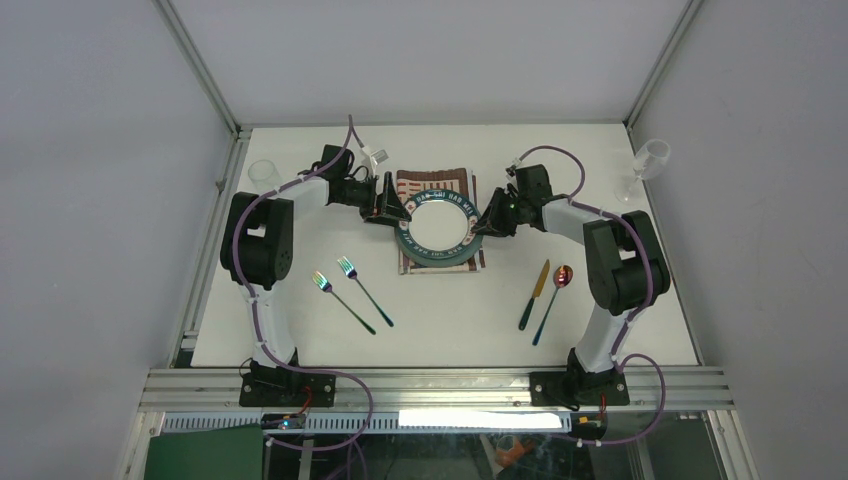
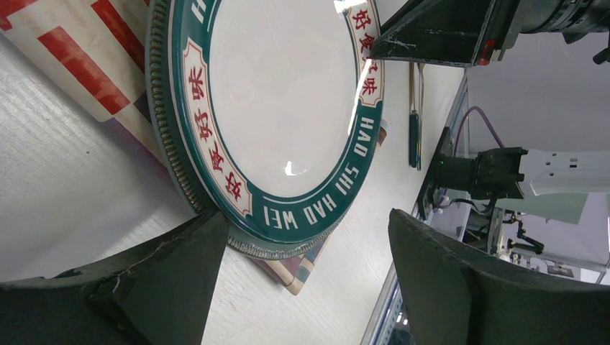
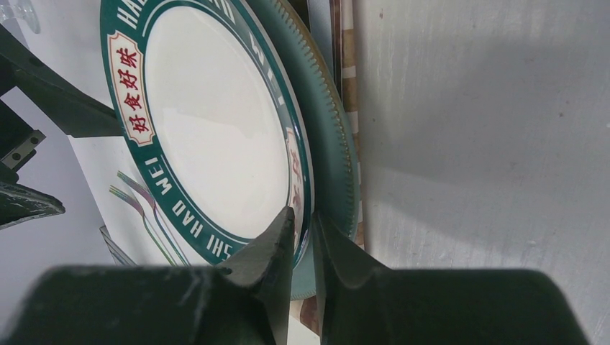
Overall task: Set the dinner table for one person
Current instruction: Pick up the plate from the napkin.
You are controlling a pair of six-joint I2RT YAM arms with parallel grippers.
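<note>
White bench (image 1: 450,320), grey walls (image 1: 100,150). Both my arms reach inward; right claw (image 3: 303,219) pinches plate (image 1: 437,228) rim, left claw (image 2: 306,215) gapes wide beside it.

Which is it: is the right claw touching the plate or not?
Touching. The right wrist view shows the right claw closed on the rim of the plate, one finger pressed against each face.

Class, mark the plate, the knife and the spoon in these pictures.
plate (image 1: 437,227), top view, white centre.
knife (image 1: 534,296), top view, where blade meets handle.
spoon (image 1: 550,309), top view, mid handle.
</note>
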